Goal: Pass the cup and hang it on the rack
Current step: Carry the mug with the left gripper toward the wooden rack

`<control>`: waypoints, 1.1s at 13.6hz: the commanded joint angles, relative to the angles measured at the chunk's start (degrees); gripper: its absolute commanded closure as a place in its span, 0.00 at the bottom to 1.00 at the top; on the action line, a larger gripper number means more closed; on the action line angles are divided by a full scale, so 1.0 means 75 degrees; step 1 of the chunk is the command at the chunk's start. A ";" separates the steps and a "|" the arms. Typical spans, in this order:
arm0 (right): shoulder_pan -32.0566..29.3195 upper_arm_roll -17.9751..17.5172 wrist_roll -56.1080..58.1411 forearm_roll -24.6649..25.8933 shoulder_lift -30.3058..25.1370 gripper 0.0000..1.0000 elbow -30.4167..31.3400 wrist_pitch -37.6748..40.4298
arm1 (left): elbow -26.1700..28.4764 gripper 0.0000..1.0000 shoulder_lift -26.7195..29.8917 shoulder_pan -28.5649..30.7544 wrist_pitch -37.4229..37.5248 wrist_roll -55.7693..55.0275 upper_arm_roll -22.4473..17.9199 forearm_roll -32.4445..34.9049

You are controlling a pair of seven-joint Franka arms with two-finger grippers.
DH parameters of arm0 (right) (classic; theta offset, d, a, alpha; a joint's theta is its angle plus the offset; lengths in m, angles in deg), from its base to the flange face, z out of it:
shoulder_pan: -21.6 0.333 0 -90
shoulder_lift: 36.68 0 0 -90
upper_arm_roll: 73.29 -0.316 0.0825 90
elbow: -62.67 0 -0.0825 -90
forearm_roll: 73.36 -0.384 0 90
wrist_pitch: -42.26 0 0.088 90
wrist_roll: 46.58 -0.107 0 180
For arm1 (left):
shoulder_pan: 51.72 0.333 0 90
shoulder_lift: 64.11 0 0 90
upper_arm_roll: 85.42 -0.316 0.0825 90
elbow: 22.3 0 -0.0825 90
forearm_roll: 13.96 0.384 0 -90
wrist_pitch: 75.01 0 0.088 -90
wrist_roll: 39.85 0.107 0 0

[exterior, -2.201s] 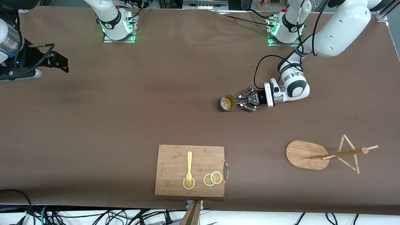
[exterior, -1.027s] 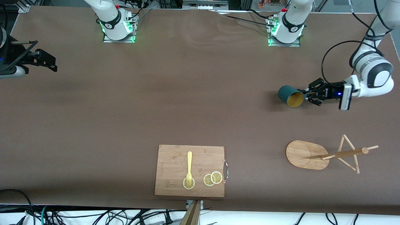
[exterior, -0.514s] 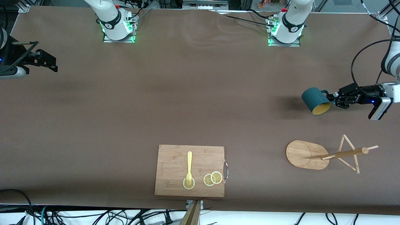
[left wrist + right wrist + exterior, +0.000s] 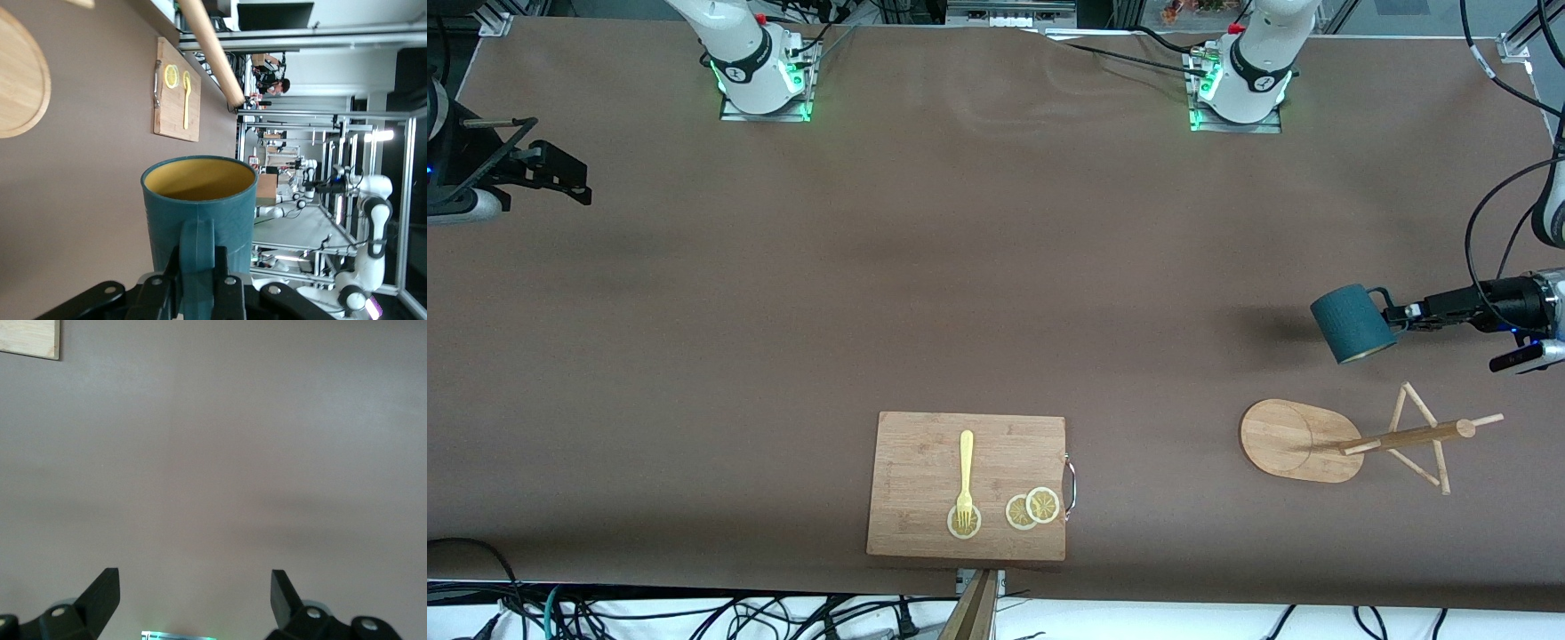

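The left gripper [image 4: 1396, 317] has its jaws clenched on the loop handle of the teal mug [image 4: 1352, 323], at the right edge of the front frame, held up over the bare bench [image 4: 996, 267] — the mug is tipped on its side, its mouth turned down toward the front camera. In the left wrist view the jaws pinch the handle [image 4: 197, 257] from both sides and the yellowish inside shows.

Lower in the front frame, at lower right, stands the wooden mug tree [image 4: 1352, 440], its oval base [image 4: 1285, 440] on the bench and its thin pegs [image 4: 1436, 440] fanned round the pole.

The pass looks finished; this reads as the carry to the rack. Next the handle loop must be lined up with a free peg and slid onto it — the peg is thin, so the aim must be close.

The right gripper [image 4: 560, 173] waits at upper left with its jaws released, nothing between them.
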 commanded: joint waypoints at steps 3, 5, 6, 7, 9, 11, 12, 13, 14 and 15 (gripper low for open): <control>-0.0039 -0.0043 0.0154 -0.0014 0.0077 0.00 -0.0190 0.0083 | -0.1195 1.00 -0.0254 -0.0253 0.0240 -0.1739 0.0090 0.0102; -0.0039 -0.0043 0.0154 -0.0014 0.0065 0.00 -0.0190 0.0095 | -0.1349 1.00 -0.0336 -0.0370 0.0228 -0.2129 0.0090 0.0078; -0.0039 -0.0043 0.0154 -0.0014 0.0065 0.00 -0.0190 0.0084 | -0.1408 1.00 -0.0429 -0.0382 0.0217 -0.2153 0.0090 0.0078; -0.0039 -0.0043 0.0154 -0.0014 0.0077 0.00 -0.0190 0.0083 | -0.1455 1.00 -0.0523 -0.0429 0.0193 -0.2269 0.0090 0.0055; -0.0039 -0.0043 0.0154 -0.0014 0.0077 0.00 -0.0190 0.0083 | -0.1747 1.00 -0.0570 -0.0453 0.0205 -0.2888 0.0066 -0.0027; -0.0039 -0.0043 0.0154 -0.0014 0.0077 0.00 -0.0190 0.0095 | -0.1958 1.00 -0.0629 -0.0453 0.0216 -0.3265 0.0043 -0.0027; -0.0039 -0.0043 0.0154 -0.0014 0.0077 0.00 -0.0178 0.0095 | -0.1994 1.00 -0.0687 -0.0406 0.0240 -0.3290 0.0031 -0.0016; -0.0039 -0.0032 0.0154 -0.0014 0.0077 0.00 -0.0178 0.0095 | -0.1994 1.00 -0.0688 -0.0394 0.0240 -0.3290 0.0031 -0.0004; -0.0039 -0.0031 0.0154 -0.0014 0.0077 0.00 -0.0178 0.0095 | -0.2006 1.00 -0.0711 -0.0406 0.0228 -0.3290 0.0031 -0.0004; -0.0039 -0.0031 0.0154 -0.0014 0.0077 0.00 -0.0178 0.0084 | -0.2018 1.00 -0.0769 -0.0406 0.0217 -0.3290 0.0008 -0.0004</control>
